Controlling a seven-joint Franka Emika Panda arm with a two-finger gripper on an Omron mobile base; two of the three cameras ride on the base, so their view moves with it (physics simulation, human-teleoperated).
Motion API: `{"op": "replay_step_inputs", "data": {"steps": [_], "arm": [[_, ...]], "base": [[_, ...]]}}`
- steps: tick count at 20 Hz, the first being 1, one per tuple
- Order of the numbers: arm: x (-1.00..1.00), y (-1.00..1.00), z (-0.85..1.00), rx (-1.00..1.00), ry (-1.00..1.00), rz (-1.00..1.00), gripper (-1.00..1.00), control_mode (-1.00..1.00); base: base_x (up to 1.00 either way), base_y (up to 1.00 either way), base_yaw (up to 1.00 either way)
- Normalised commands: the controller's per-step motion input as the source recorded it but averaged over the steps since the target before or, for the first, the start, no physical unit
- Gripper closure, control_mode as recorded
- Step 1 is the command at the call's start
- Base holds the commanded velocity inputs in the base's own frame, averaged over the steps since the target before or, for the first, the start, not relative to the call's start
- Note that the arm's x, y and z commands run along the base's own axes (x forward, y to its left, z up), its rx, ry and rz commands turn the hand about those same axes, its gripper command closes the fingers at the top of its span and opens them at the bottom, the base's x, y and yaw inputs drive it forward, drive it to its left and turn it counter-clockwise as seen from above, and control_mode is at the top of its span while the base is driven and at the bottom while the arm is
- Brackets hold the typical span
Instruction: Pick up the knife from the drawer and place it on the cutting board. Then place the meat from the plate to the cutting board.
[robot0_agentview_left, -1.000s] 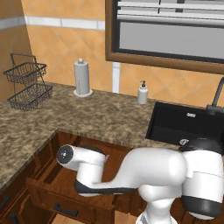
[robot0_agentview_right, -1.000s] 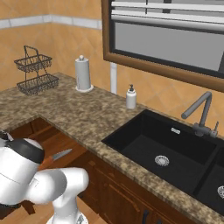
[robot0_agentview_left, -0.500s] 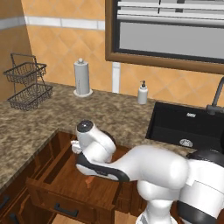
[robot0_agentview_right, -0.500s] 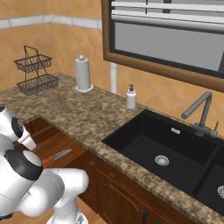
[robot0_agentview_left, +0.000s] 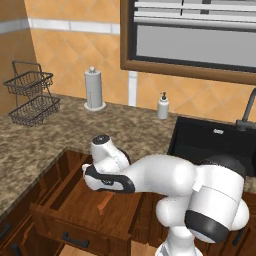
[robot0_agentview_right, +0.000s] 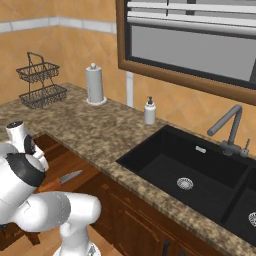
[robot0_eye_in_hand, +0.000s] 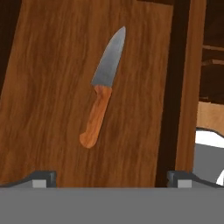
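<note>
Hand view: knife (robot0_eye_in_hand: 102, 89) flat on the reddish-brown floor of the pulled-out drawer (robot0_agentview_left: 75, 215) — orange handle nearest, blade pointing away. Gripper (robot0_eye_in_hand: 111, 177) above it, jaws spread wide, holding nothing. Base views — speckled granite counter (robot0_agentview_left: 30, 145), black sink (robot0_agentview_right: 190, 172), orange-tiled wall.

knife (robot0_agentview_left: 104, 202) blade behind arm, drawer (robot0_agentview_left: 75, 220) cropped

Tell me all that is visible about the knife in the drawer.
The knife is small, with a smooth orange-brown handle that looks wooden and a grey pointed blade. It lies flat and alone on the reddish-brown wooden floor of the open drawer, beside a divider. In the hand view its tip points up. Nothing else touches it.
</note>
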Motion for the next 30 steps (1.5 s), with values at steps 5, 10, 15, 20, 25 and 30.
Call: {"op": "replay_step_inputs", "data": {"steps": [5, 10, 15, 20, 25, 30], "arm": [[0.03, 0.06, -0.29, 0.02, 0.00, 0.01, -1.00, -1.00], [0.06, 0.00, -0.37, 0.00, 0.00, 0.00, -1.00, -1.00], [0.15, 0.00, -0.49, 0.00, 0.06, 0.01, -1.00, -1.00], [0.21, 0.00, -0.43, 0.00, 0.08, 0.01, -1.00, -1.00], [0.27, 0.16, -0.35, 0.00, 0.04, 0.00, -1.00, -1.00], [0.31, 0.30, -0.36, 0.00, 0.04, 0.00, -1.00, -1.00]], "base": [[0.00, 0.00, 0.00], [0.00, 0.00, 0.00], [0.00, 0.00, 0.00], [0.00, 0.00, 0.00], [0.00, 0.00, 0.00], [0.00, 0.00, 0.00]]}}
